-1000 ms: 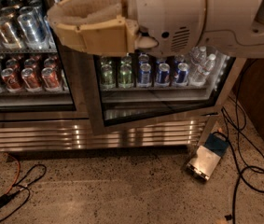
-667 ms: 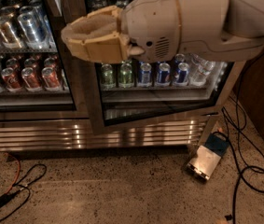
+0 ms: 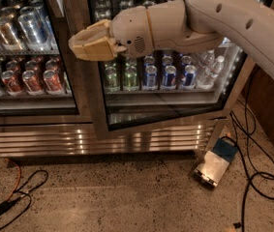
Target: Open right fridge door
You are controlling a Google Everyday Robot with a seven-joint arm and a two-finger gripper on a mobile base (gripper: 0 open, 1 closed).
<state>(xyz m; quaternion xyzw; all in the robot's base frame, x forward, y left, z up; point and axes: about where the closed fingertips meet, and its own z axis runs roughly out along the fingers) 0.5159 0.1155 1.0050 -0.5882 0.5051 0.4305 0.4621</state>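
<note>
The right fridge door is a glass pane in a dark frame with a steel left edge. It stands slightly ajar, its bottom rail angled out from the cooler's base. Green and blue cans and water bottles show behind the glass. My gripper, tan at the tips on a white arm reaching in from the upper right, hovers in front of the door's left edge at the upper shelf's height. I cannot tell whether it touches the frame.
The left glass door fronts red and silver cans and looks closed. A small metal box lies on the floor by the cooler's right corner. Black cables trail at right, orange and black ones at left. Dark wooden furniture stands at right.
The gripper has shifted right and lower across the view, from in front of the left door to the right door's left edge. The right door remains ajar at about the same angle.
</note>
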